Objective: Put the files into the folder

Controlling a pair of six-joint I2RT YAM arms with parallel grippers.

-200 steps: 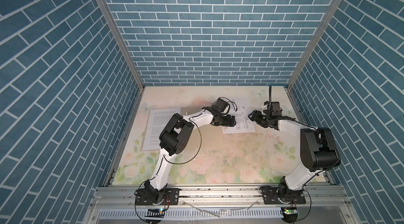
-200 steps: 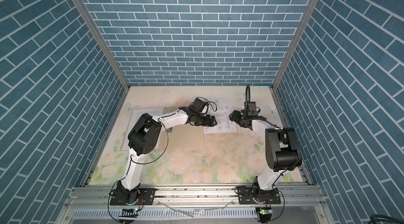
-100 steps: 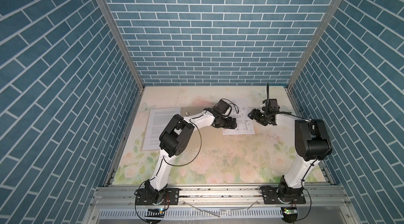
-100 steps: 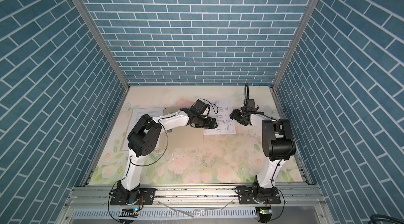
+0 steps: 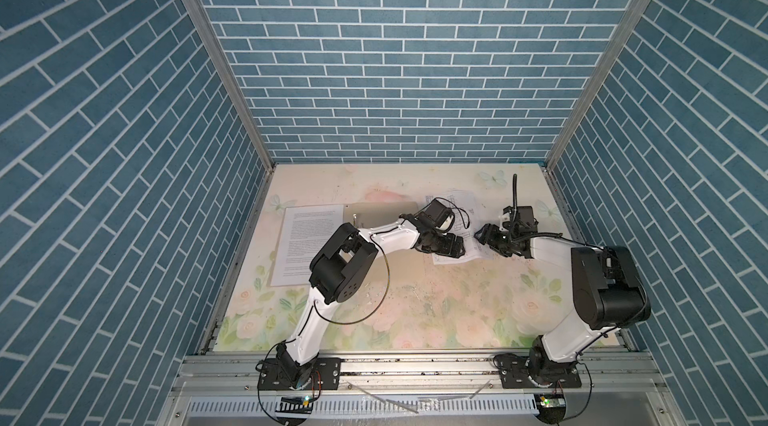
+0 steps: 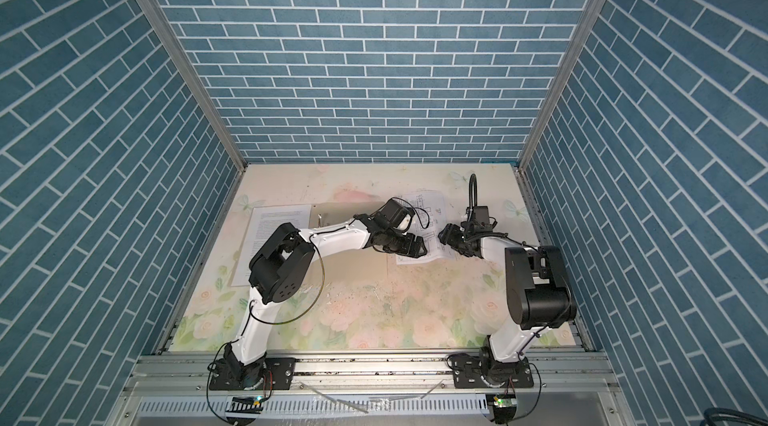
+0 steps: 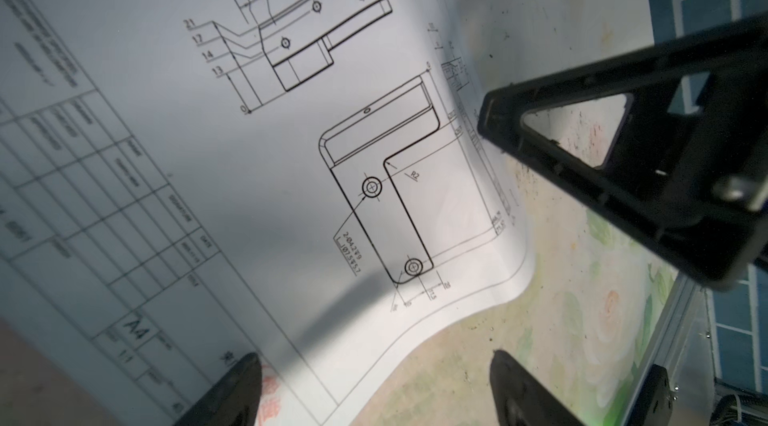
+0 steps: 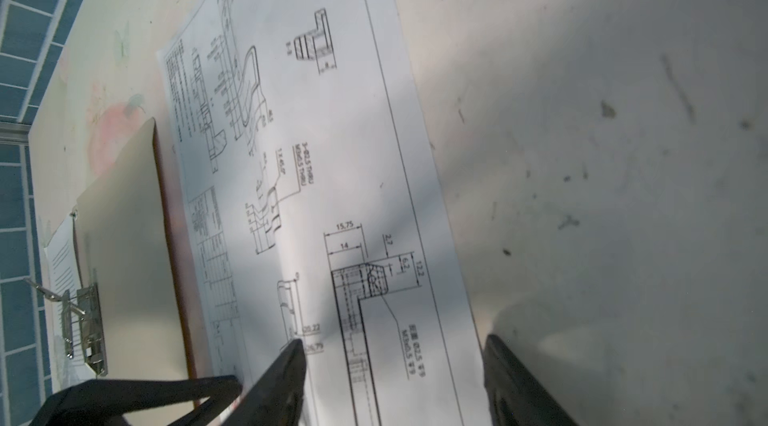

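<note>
You'll see the left end effector point(image 7: 374, 365) and right end effector point(image 8: 392, 349), fingers apart, over the white line-drawing paper sheet point(image 7: 249, 132). It lies on the floral tabletop point(image 5: 415, 311) beside the beige card folder point(image 8: 124, 236). The white text sheet point(image 5: 307, 236) is on the folder's other side.

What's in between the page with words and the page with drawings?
The tan folder lies flat between the words page and the drawings page, in both top views. The left arm reaches over it.
</note>
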